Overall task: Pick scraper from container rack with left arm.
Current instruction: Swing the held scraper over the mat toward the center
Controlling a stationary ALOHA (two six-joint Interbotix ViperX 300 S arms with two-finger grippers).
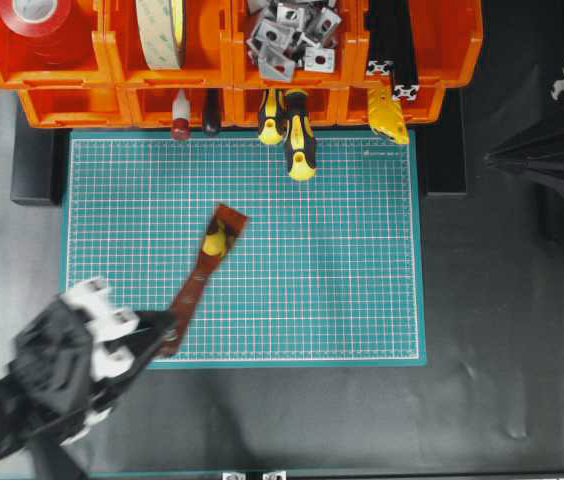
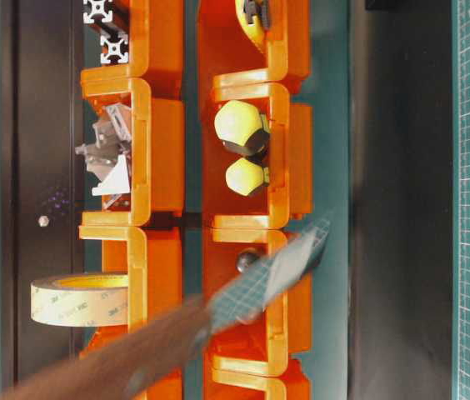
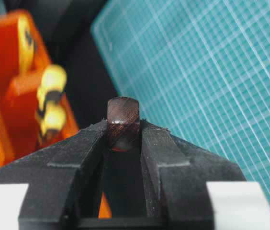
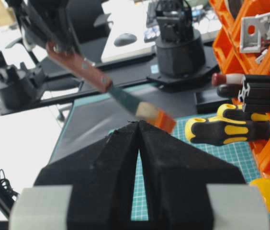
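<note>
The left gripper (image 1: pixel 167 332) stood at the near-left corner of the green mat (image 1: pixel 362 280), its jaws closed on the end of the wooden handle of the scraper (image 1: pixel 207 270). In the left wrist view the two black fingers (image 3: pixel 156 143) pressed on either side of the reddish-brown handle end (image 3: pixel 123 122), which stuck out just past their tips. The scraper was clear of the container rack (image 1: pixel 442 50) – it slanted from the gripper up and to the right over the mat, the flared shiny blade toward the far side and mirroring a bit of yellow. In the right wrist view it hung in the air above the mat (image 4: pixel 235 153), blade end lowest (image 4: pixel 154 117).

The rack lay along the far edge of the mat. Two yellow-and-black screwdrivers (image 1: pixel 297 140) poked out of a lower bin onto the mat, with a small red-knobbed tool (image 1: pixel 180 120) to their left. The upper bins held a roll of red tape (image 1: pixel 37 20), a roll of pale tape (image 1: pixel 162 30) and grey metal brackets (image 1: pixel 292 40).

The right gripper (image 4: pixel 140 129) sat well apart at the right edge of the scene – its fingertips met at a point, holding nothing.
</note>
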